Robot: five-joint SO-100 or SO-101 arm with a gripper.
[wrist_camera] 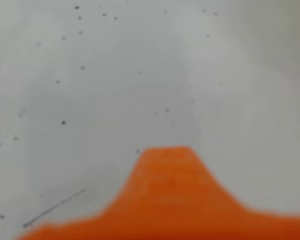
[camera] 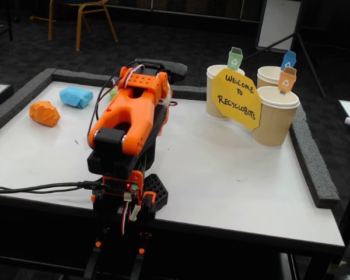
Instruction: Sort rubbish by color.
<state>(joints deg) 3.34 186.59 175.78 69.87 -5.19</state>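
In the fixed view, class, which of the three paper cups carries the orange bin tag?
The cup nearest the camera, at the right of the group. Its tag is orange; the other two cups carry a green tag and a blue tag.

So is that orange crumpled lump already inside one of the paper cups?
No, the orange lump lies on the table's far left side.

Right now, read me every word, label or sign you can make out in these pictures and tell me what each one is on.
"WELCOME TO RECYCLOBOTS": handwritten on the yellow sign leaning against the paper cups in the fixed view.
Recycling symbols, no words readable: on the green tag, blue tag and orange tag standing in the cups.
Wrist view: no text, only specks and the blurred orange gripper.
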